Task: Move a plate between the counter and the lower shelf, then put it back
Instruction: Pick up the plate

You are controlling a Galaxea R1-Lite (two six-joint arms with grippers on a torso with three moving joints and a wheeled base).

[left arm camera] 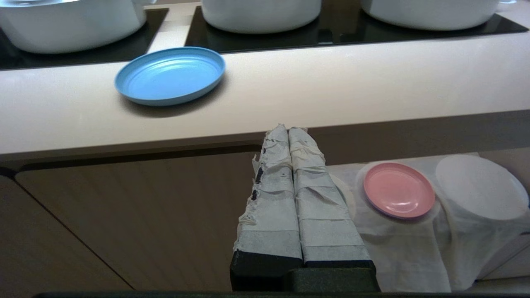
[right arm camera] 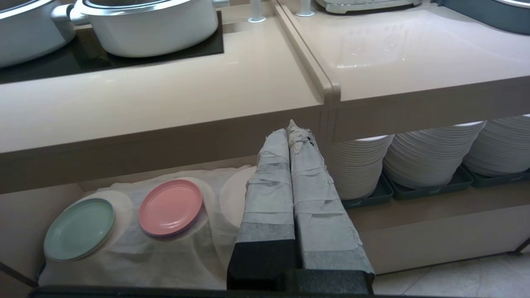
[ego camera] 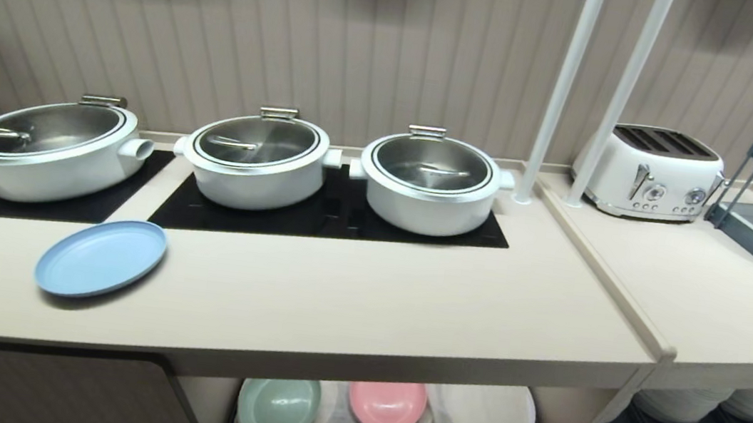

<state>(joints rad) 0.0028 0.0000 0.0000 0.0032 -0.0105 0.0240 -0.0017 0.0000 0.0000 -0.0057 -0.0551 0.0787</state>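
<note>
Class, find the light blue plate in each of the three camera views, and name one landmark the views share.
Head view: light blue plate on the counter, lower left.
Left wrist view: upper left, beyond the shut left gripper.
Right wrist view: not in it.
Shared landmark: the pink plate on the lower shelf.

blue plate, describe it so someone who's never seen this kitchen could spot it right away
Find the long beige counter with four white pots on black cooktop panels. The blue plate lies flat near its front, before the second pot from the left. It is the only plate on top; the green plate and pink plate sit on the shelf below.
</note>
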